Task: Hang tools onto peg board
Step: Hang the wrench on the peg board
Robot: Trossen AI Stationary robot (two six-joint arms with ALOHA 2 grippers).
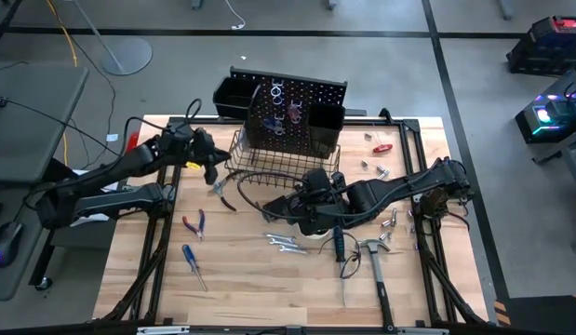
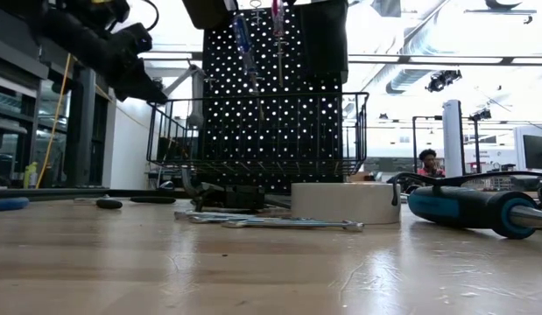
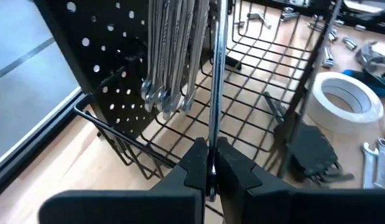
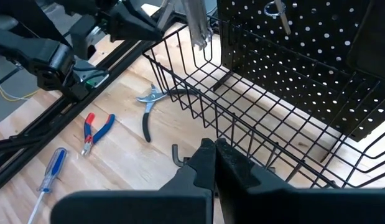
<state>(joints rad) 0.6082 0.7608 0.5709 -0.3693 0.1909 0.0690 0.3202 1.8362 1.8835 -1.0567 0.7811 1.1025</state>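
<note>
From overhead, the peg board [image 1: 297, 112] stands upright at the far side of the pale tabletop [image 1: 269, 288], with two black bins at its top corners and a wire basket [image 1: 269, 160] jutting from its foot; the left hand [image 1: 211, 167] sits at the basket's left corner, the right hand [image 1: 301, 200] just in front of the basket's front rail; on the wood lie red-handled pliers [image 1: 194, 223], a blue-handled screwdriver [image 1: 193, 263], silver wrenches [image 1: 286, 243] and a black-handled claw hammer [image 1: 376, 270].

From tabletop height, the peg board [image 2: 275, 114] rises behind the wire basket [image 2: 253, 131], two screwdrivers hanging on it; a white tape roll [image 2: 345, 202] stands on the wood beside flat wrenches [image 2: 271, 220]; a thick blue-and-black handle [image 2: 468, 210] lies to its right; a person [image 2: 426, 163] shows far off in the room.

Through the left wrist camera, the left hand [image 3: 211, 171] is nipped nearly shut on a slim silver wrench [image 3: 216, 74] held upright over the basket's wires; more silver wrenches [image 3: 170, 56] hang against the board; the tape roll [image 3: 343, 102] lies outside the basket.

Through the right wrist camera, the right hand [image 4: 214, 163] is closed tight with nothing in it, by the basket's rail; dark-handled pliers [image 4: 156, 102], the red-handled pliers [image 4: 96, 130] and the screwdriver [image 4: 49, 174] lie on the wood.
</note>
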